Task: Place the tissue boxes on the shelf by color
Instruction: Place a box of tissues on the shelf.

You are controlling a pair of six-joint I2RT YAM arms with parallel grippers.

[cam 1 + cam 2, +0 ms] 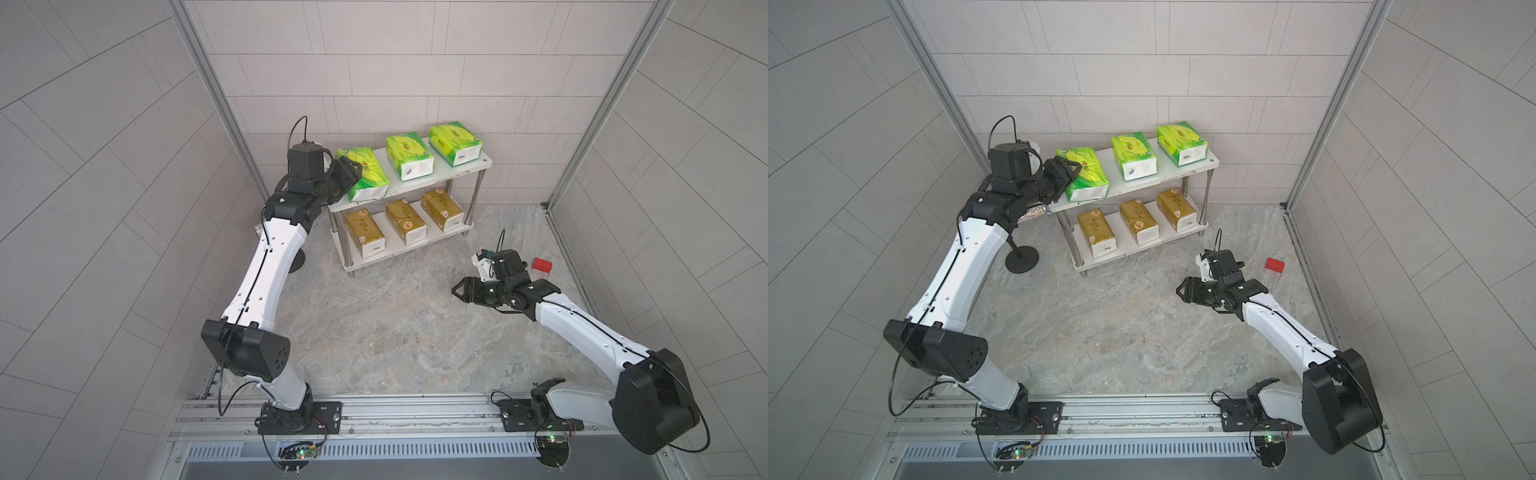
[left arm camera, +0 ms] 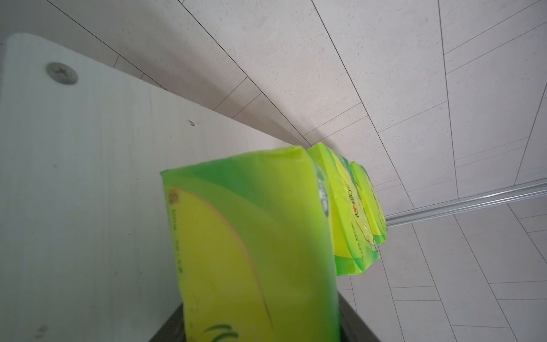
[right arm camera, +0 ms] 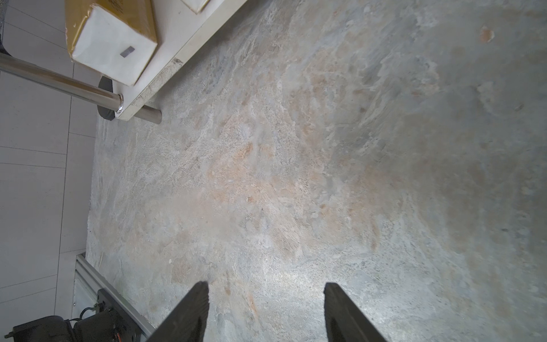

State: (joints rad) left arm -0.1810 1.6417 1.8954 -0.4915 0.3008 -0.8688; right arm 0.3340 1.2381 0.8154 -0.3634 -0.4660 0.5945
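Straddling the end green pack (image 1: 370,176) on the shelf's (image 1: 473,167) top board, left-arm end, with the left gripper (image 1: 354,176); clamped or slackened, cannot tell. Right gripper (image 3: 265,288) spread, empty, before the shelf. Skewed at the front edge: could be dragged off on pulling back. Edge and gold packs (image 1: 405,220) below seen in both top views, missed by left wrist.

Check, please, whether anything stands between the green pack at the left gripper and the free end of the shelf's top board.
Nothing visible does. The held green pack in the left gripper is already over that end of the top board; the middle green pack and far green pack lie further along it.
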